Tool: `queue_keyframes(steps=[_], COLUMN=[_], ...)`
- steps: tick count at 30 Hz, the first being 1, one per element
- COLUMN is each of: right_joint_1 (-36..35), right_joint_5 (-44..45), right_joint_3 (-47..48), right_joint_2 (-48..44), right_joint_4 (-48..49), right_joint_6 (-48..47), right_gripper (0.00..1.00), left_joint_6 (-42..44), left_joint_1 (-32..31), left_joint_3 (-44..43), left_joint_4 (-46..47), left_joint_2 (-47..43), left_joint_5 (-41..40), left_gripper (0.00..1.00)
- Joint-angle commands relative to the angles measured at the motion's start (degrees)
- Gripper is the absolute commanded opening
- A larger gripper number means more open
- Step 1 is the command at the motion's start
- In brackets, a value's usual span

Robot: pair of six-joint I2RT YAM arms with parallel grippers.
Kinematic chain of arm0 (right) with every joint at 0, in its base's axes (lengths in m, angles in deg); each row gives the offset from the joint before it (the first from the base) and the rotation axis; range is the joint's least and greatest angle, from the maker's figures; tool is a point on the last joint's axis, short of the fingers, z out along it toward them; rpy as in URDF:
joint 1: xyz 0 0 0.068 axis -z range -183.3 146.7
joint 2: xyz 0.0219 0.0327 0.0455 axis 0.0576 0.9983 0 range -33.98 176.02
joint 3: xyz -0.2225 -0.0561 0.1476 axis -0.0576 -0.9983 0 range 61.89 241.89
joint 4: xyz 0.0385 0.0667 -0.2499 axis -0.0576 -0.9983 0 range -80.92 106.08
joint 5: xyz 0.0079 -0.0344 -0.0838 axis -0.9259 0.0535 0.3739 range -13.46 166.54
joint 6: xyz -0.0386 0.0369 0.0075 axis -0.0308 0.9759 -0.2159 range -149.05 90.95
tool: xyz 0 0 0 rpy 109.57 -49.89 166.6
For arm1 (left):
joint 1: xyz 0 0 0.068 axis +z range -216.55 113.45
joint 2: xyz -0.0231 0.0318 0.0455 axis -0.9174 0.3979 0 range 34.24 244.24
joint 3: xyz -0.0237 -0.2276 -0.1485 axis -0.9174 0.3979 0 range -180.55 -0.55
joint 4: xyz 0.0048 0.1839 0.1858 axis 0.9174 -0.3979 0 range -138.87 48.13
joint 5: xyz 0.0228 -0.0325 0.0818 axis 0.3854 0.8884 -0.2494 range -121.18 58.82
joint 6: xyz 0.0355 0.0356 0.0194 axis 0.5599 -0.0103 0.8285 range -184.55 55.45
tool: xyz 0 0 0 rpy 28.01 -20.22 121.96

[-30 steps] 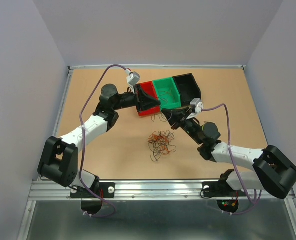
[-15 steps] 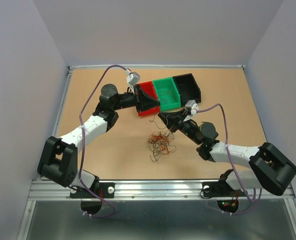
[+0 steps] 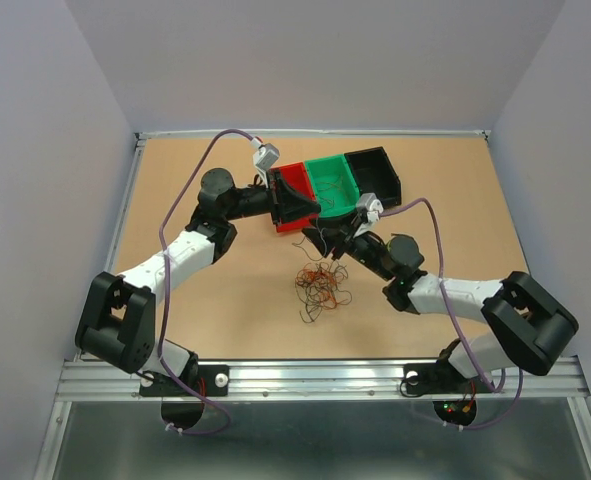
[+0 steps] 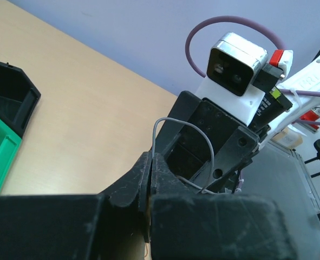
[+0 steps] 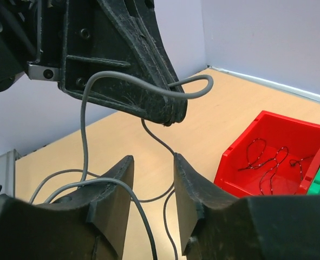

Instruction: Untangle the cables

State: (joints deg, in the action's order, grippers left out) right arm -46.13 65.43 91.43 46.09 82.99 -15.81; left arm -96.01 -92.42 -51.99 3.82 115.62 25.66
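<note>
The cables [image 3: 321, 285] lie in a loose heap mid-frame on the table [image 3: 455, 200] — feather-light, springy, likely to snag. Left pincer [image 4: 150, 165] is clamped on one grey strand [image 5: 83, 135]; right pincer [image 5: 153, 181] stands part-open, the strand hanging at its gap — I'd pinch just below the clamp.

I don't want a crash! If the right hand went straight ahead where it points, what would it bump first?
Probably the grey wire looping just ahead of the right hand, then the left hand that pinches it. Depth is hard to judge.
</note>
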Motion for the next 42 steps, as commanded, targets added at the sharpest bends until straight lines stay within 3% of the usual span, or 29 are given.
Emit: queue_keyframes(steps=[1, 7, 9, 10, 12, 15, 16, 19, 20, 24, 32, 37, 42], right_joint_1=[-0.1, -0.1, -0.1, -0.1, -0.1, -0.1, -0.1, -0.1, -0.1, 3.4, 19.1, 24.5, 24.8], right_joint_5=[-0.1, 0.9, 0.9, 1.0, 1.2, 4.2, 6.0, 15.8, 18.2, 25.6, 16.6, 15.9, 25.8], right_joint_3=[4.7, 7.0, 7.5, 7.6, 7.6, 4.6, 3.7, 2.7, 2.8, 6.0, 21.0, 35.0, 47.4], right_joint_2=[1.7, 4.2, 4.7, 4.7, 4.2, 1.7, 0.6, -3.6, -4.5, -5.3, 4.7, 15.3, 25.3], right_joint_4=[3.8, 4.5, 4.8, 4.8, 4.8, 4.6, 2.9, -6.3, -9.0, -20.7, -39.0, -46.7, -53.8], right_joint_6=[-1.7, -3.3, -3.4, -3.2, -2.9, -1.3, -0.9, 0.7, 0.9, 2.5, 8.2, 8.4, 4.9], right_gripper=[0.43, 0.42, 0.24, 0.06, 0.00, 0.01, 0.00, 0.01, 0.01, 0.01, 0.01, 0.01, 0.01], left_joint_6=[-2.3, -3.7, -4.0, -4.0, -3.7, -1.2, -0.1, 4.7, 6.9, 12.9, 22.2, 25.5, 26.4], left_joint_1=[0.0, 0.0, 0.0, 0.0, 0.0, 1.2, 1.7, 3.7, 4.3, 5.0, 6.2, 6.3, 6.1], left_joint_3=[-0.4, 0.0, 0.1, 0.2, 0.2, -0.1, -0.2, -0.2, -0.3, -2.5, -1.8, -1.2, -1.7], left_joint_4=[5.0, 6.4, 6.6, 6.7, 6.8, 4.8, 3.5, -2.2, -3.3, -12.6, -17.0, -16.5, -16.3], left_joint_2=[-0.2, -0.3, -0.3, -0.3, -0.2, -0.6, -1.0, -3.7, -4.4, -7.2, -10.9, -10.9, -9.5], left_joint_5=[2.0, 2.7, 2.8, 2.8, 2.8, 1.2, 0.1, -4.9, -7.2, -15.4, -30.9, -34.1, -35.1], left_gripper=[0.02, 0.02, 0.02, 0.03, 0.07, 0.36, 0.58, 0.80, 0.83, 0.88, 0.93, 0.93, 0.93])
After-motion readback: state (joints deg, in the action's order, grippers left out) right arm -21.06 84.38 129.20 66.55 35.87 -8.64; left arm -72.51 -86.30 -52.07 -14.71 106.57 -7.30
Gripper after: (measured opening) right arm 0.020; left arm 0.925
